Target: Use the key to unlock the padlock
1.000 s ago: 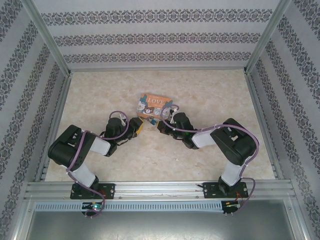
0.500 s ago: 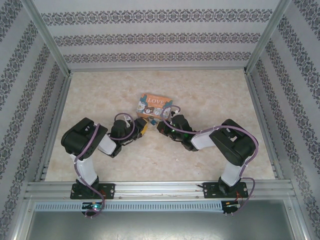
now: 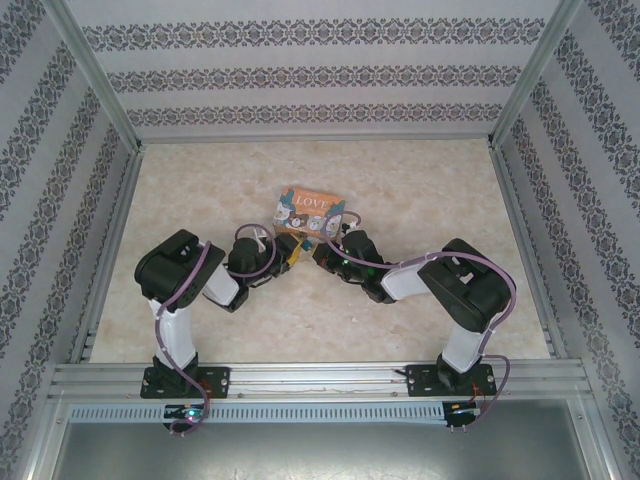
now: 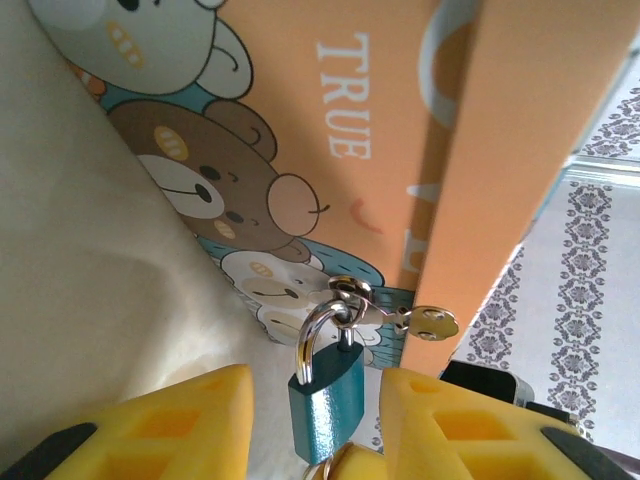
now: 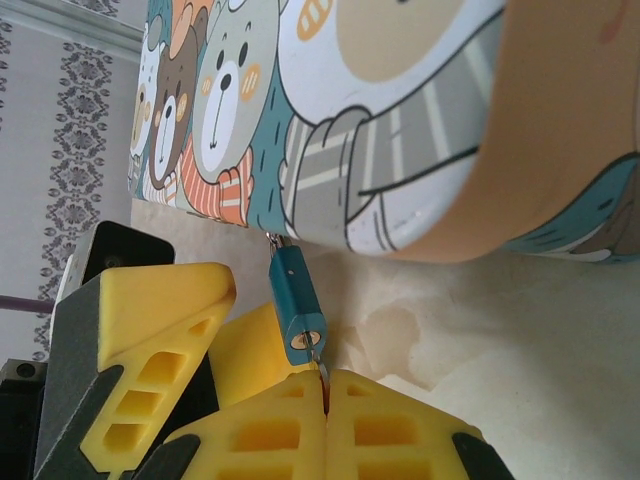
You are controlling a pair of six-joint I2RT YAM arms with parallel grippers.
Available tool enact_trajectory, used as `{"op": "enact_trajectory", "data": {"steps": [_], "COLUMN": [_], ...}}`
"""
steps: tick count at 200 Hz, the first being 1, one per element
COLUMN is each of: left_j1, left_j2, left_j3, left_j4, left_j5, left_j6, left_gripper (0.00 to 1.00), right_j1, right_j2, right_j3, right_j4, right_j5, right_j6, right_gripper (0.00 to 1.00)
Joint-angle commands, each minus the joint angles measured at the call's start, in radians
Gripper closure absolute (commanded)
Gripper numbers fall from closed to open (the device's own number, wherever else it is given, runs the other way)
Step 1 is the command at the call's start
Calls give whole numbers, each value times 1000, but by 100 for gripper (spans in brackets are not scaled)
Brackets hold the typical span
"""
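Observation:
The blue padlock (image 4: 327, 400) hangs by its silvery shackle (image 4: 312, 335) from the hasp of the "LOVE" tin (image 4: 330, 120). My left gripper (image 4: 315, 388) is open and straddles the padlock's body, with a small gap at each yellow finger (image 4: 190, 425). In the right wrist view the padlock (image 5: 293, 300) points its keyhole at my right gripper (image 5: 325, 385). That gripper is shut on the thin key (image 5: 321, 366), whose tip sits at the keyhole. Seen from above, the left gripper (image 3: 289, 251) and right gripper (image 3: 321, 252) meet just below the tin (image 3: 310, 207).
The silvery hasp (image 4: 432, 322), its loop around the shackle, sits against the tin's orange edge. The left gripper's fingers (image 5: 150, 335) crowd the padlock's left side in the right wrist view. The beige tabletop (image 3: 420, 190) is walled by patterned panels (image 3: 320, 75).
The left arm has swung right, bringing its gripper up to the padlock, and its jaws have narrowed. The right arm has barely moved and stays shut.

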Motion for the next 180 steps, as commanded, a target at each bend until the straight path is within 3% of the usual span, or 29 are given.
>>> {"op": "enact_trajectory", "data": {"steps": [1, 132, 180], "left_j1": [-18, -35, -40], "left_j2": [22, 71, 68], "left_j3": [21, 79, 72], "left_j4": [64, 65, 59], "left_j5": [-14, -21, -29], "left_j6": [-9, -4, 4], "left_gripper": [63, 69, 78], "right_j1": [15, 28, 28], "right_j2": [-7, -9, -11], "right_j3": [1, 1, -2], "right_j4": [16, 23, 26], "right_j5": [16, 22, 27], "right_j6": [16, 45, 48], "right_gripper": [100, 100, 100]}}
